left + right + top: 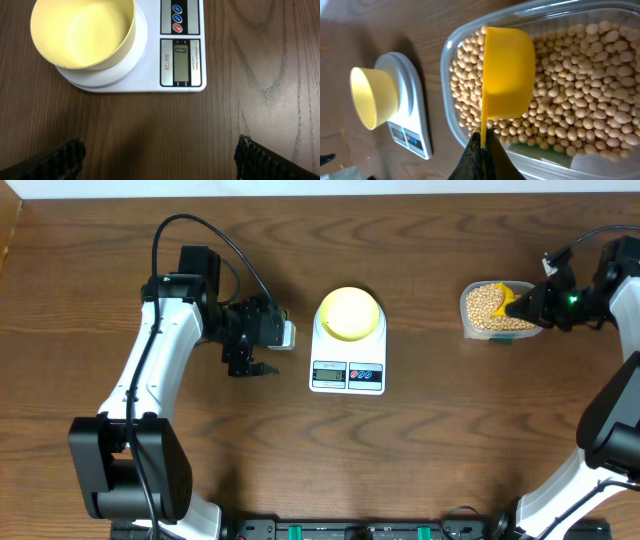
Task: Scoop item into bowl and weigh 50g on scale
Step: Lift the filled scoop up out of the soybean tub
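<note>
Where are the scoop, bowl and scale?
scoop [509, 70]: right wrist view, middle of its yellow cup.
bowl [75, 30]: left wrist view, bare inside.
scale [180, 62]: left wrist view, its grey display.

Left arm [150, 370] runs up from the near-left base, with the wrist bent in toward centre. Left gripper [256, 368] has its fingers [55, 161] spread wide, one at each lower corner of the wrist view. Right arm [615, 410] comes up the right edge, wrist turned left, green light on. Right gripper [522, 302] has its fingers [482, 157] pinched tight on the handle of a yellow scoop [507, 70].
</note>
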Motion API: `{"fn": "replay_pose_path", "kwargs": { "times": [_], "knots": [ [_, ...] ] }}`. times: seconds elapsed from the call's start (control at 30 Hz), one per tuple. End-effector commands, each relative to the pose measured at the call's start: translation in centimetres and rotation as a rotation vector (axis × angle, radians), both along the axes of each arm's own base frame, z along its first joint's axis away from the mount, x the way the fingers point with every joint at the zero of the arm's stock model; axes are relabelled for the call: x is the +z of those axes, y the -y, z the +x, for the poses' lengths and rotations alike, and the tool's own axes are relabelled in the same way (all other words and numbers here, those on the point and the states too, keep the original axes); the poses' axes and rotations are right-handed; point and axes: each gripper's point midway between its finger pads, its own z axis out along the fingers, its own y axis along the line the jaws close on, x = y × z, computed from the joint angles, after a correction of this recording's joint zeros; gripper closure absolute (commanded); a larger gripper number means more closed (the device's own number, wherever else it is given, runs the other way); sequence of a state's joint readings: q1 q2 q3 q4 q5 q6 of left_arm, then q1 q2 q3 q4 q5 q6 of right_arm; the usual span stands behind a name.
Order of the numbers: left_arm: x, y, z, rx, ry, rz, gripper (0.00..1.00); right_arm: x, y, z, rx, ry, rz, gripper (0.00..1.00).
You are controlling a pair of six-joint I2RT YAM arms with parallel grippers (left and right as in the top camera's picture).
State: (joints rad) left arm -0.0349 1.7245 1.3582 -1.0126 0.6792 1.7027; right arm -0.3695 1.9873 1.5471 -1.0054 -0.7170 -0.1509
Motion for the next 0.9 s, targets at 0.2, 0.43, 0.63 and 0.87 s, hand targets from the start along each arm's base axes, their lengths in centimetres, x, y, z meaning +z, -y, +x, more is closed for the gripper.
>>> {"fn": "replay_pose_path", "kwargs": {
  "times": [0.2, 0.43, 0.63, 0.87],
  "knots": [
    [0.2, 0.3, -0.1, -0.015, 0.007, -0.018, 0.03, 1.3, 1.4, -0.3, -0.040, 0.043, 0.097, 0.99],
    [0.2, 0.3, -0.1, -0.015, 0.006, -0.018, 0.02, 1.4, 2.1, -0.9, -0.067, 0.024, 0.123, 0.99],
    [0.2, 0.3, -0.1, -0.015, 0.006, -0.018, 0.02, 2.0, 2.7, -1.3, -0.091, 0.032, 0.173, 0.99],
    [0.2, 0.3, -0.1, -0.015, 0.006, -0.018, 0.02, 3.7, 3.2, -1.3, -0.097, 0.103, 0.271, 0.99]
  ]
}}
